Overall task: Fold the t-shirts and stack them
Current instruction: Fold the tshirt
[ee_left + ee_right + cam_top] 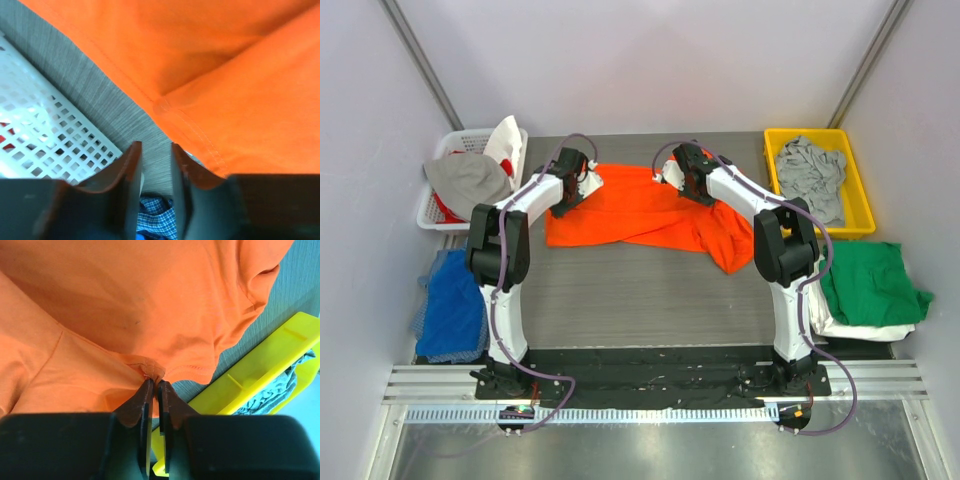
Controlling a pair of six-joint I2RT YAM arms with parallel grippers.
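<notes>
The orange t-shirt lies spread across the far middle of the table, with one part trailing toward the right arm. My right gripper is at the shirt's far right edge, shut on a bunched hem seam. My left gripper is at the shirt's far left corner; its jaws stand apart with nothing held between them, and the orange hem lies just beside the right finger. A green t-shirt lies on a white one at the right. A grey t-shirt sits in the yellow bin.
The yellow bin stands at the far right, and its rim shows close to my right gripper. A white lattice basket holding grey, white and red cloth stands at the far left, near my left gripper. Blue cloth lies off the table's left edge.
</notes>
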